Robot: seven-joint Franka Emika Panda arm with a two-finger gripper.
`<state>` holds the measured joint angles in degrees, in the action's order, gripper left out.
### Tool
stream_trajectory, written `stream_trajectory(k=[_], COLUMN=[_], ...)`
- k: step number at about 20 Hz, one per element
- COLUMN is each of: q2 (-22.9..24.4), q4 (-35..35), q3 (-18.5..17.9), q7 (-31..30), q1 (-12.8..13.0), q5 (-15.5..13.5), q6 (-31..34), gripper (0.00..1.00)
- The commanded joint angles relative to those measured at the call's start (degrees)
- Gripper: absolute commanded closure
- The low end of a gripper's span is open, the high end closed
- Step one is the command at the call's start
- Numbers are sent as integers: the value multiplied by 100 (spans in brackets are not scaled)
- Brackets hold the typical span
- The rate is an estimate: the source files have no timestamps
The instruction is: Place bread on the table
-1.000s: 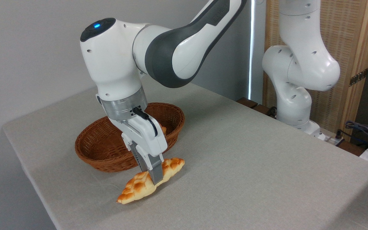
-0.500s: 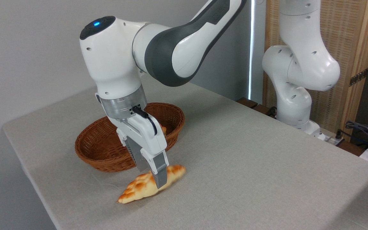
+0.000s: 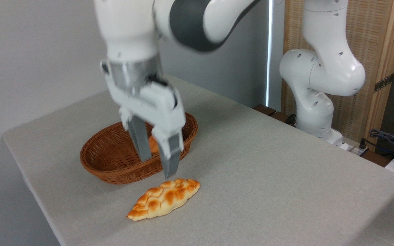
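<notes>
Golden-brown braided bread loaf point(image 3: 164, 199) lies on the grey cloth surface point(image 3: 268, 177), near the brown wicker basket point(image 3: 115, 160). End effector point(image 3: 157, 169) hangs above it, spread wide and empty; dipping could nudge the loaf.

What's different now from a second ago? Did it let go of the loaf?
Yes. The gripper has opened, released the braided bread loaf and risen clear above it; its image is motion-blurred. The loaf now lies flat and free on the grey table, in about the same spot in front of the wicker basket. The basket and the small bun inside it stayed put.
</notes>
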<state>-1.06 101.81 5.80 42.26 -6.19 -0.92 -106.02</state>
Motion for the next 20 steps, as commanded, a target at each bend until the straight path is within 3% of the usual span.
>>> stream_trajectory(k=[1, 4, 6, 9, 14, 15, 18, 20], q2=[255, 211, 194, 36, -9, -9, 9, 26], q4=[-528, -1049, -1111, -1111, -1085, -1076, -1067, -1067], q3=[246, 299, 299, 202, 79, 27, -508, -545], q7=[-165, -315, -315, -507, -464, -464, -421, -341], q1=[-268, -207, -23, 486, 549, 558, 944, 945], q5=[-311, -356, -347, -259, -92, -92, -110, -136], q6=[930, 1522, 1655, 1629, 1444, 1427, 1365, 1313], gripper=[0, 0, 0, 0, 0, 0, 0, 0])
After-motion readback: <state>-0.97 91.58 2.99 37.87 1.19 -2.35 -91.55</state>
